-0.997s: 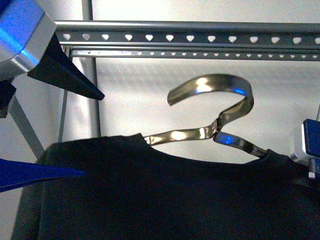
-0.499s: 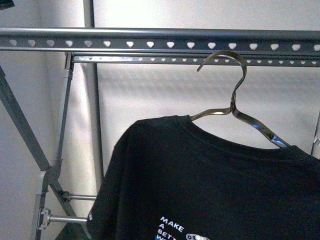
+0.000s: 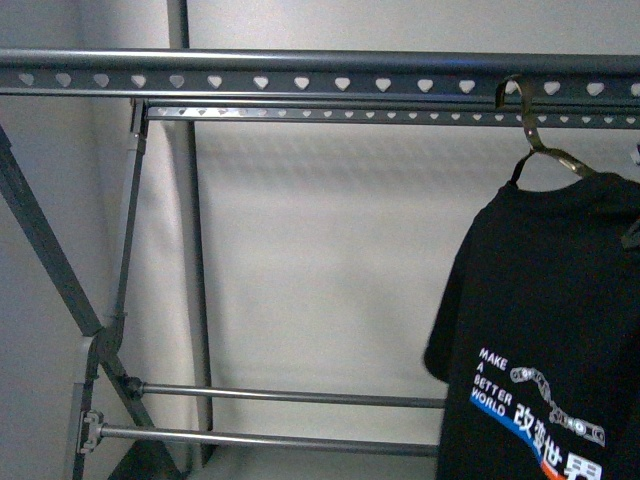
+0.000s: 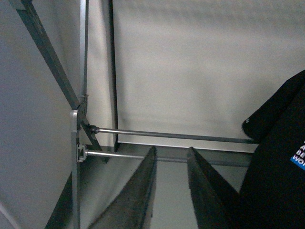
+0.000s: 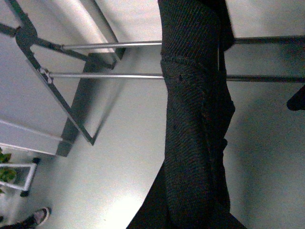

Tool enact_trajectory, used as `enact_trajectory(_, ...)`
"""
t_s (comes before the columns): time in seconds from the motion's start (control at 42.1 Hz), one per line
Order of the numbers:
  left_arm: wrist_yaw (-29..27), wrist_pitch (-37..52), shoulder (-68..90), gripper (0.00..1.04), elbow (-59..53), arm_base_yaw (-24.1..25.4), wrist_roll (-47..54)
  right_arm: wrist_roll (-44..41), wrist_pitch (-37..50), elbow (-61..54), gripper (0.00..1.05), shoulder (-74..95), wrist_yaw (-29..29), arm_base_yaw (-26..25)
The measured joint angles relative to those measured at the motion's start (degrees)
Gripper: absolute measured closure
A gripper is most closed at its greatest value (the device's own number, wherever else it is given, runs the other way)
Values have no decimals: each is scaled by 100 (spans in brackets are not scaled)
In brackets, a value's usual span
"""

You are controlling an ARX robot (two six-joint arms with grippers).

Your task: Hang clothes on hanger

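The black T-shirt [image 3: 555, 300] with white "MAKE A BETTER WORLD" text hangs at the far right of the front view on a small brass-coloured hook [image 3: 520, 110]. The hook is in front of the grey rack's top rail [image 3: 300, 80], which has heart-shaped holes. Only my right gripper's fingertips show in the front view. In the left wrist view my left gripper [image 4: 170, 157] is open and empty, with the shirt's edge [image 4: 279, 157] beside it. In the right wrist view the shirt fabric [image 5: 193, 119] fills the middle and hides my right gripper, which is shut on it.
The rack's crossed legs [image 3: 60, 260] stand at the left, with two lower cross rods [image 3: 300, 395] and a second punched rail [image 3: 350, 115] behind the top one. A white wall is behind. In the right wrist view the floor, a plant stand [image 5: 14, 174] and a shoe [image 5: 38, 217] show.
The shirt on its brass hook has moved right and up, and the hook is now in front of the top rail. The blue gripper parts seen a second ago have left the front view.
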Motion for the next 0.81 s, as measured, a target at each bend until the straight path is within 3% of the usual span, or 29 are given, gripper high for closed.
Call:
enact_trajectory(0.142,4,247,-407,102,-612,0,39,564,-76,706,101,310,26,-2)
enact_trajectory(0.499,4,420,-1285,101,-1703,-2,76,1222,-114,1519,101,577,-2,-94)
enact_trajectory(0.807,2,116,-2208,101,-2297,-2,79,1493,-15,1480,101,999,372,-39)
